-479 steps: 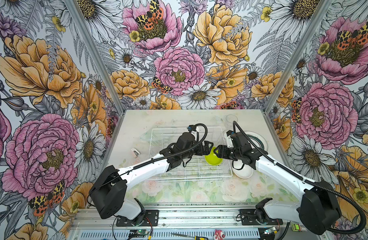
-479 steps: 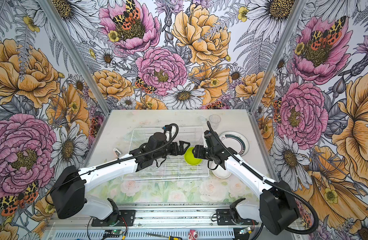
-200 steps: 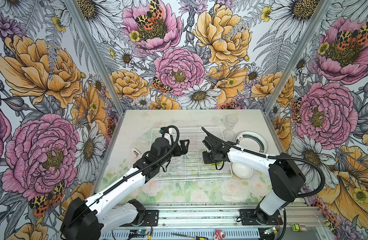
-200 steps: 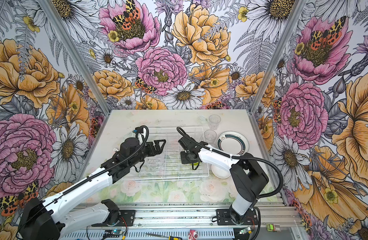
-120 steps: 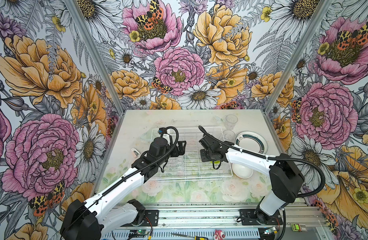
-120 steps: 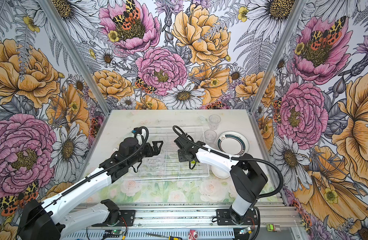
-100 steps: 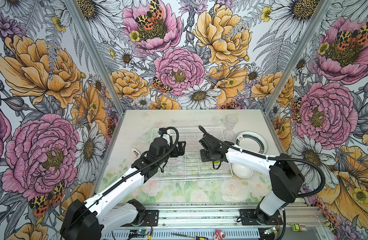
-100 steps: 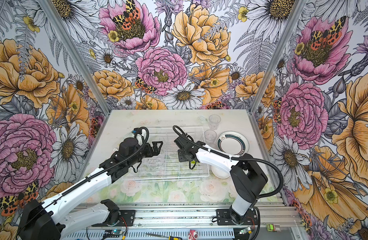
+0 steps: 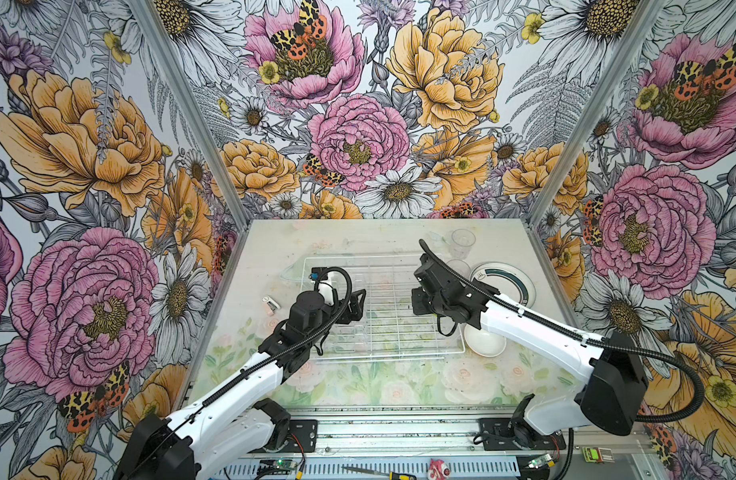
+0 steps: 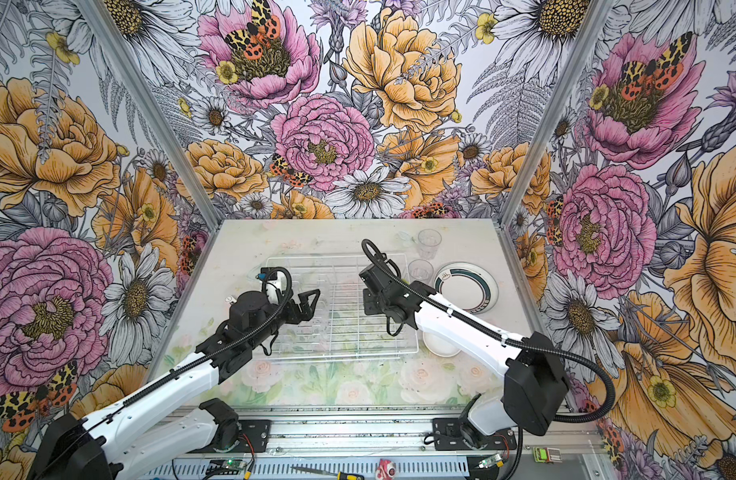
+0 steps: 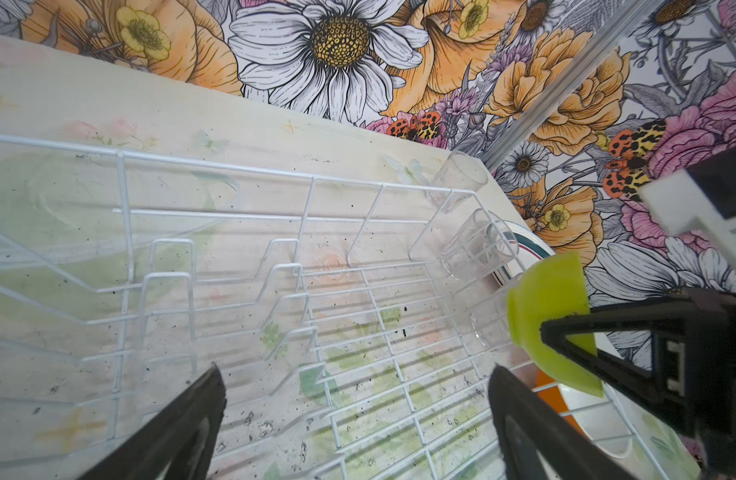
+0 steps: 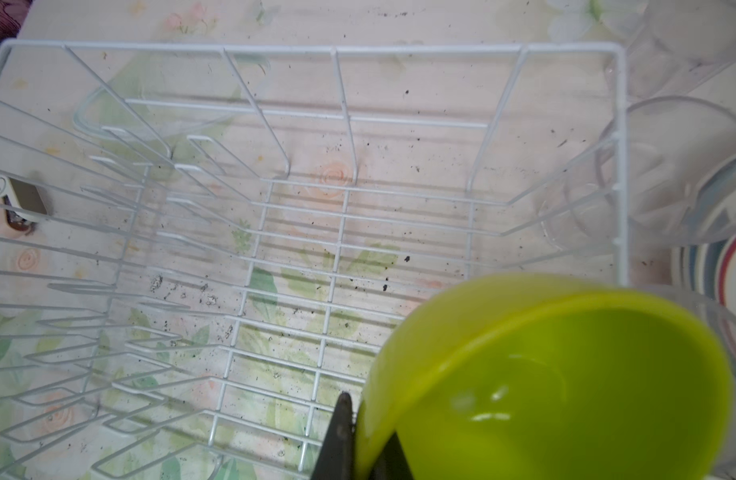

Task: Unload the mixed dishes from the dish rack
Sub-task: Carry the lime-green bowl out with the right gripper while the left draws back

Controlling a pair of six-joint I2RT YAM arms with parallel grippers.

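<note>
right gripper [image 12: 355, 419] is pinching the rim of the lime-green plastic bowl [image 12: 545, 374]: one black finger outside the wall, one inside, jaws almost together with only the thin wall between them. The bowl is tipped on edge with its opening toward the right wrist camera, at the right end of the large white wire-grid dish rack [image 12: 337, 50], close to the right rim. Can't tell if it touches the wires. In the left wrist view the same bowl [image 11: 549, 299] shows side-on in that grip. In both top views it's hidden under the right wrist. left gripper [image 11: 355, 374] has its jaws spread wide with nothing between them, and it hangs over the rack's left part by the upright plate slots [image 9: 355, 305]. Outside the rack, on the floral-print tabletop [image 9: 358, 386]: one clear plastic tumbler [image 10: 429, 242] upright toward the back wall, a second clear tumbler [image 10: 420, 271] just beside the rack's far right corner, and a third clear tumbler [image 11: 484, 322] partly seen behind the bowl. The round white plate with a dark teal rim band [image 9: 503, 286] lies flat to the right of the rack. The orange bowl with a white inside [image 9: 484, 343] sits just beside the near right corner, partly under the right arm.
</note>
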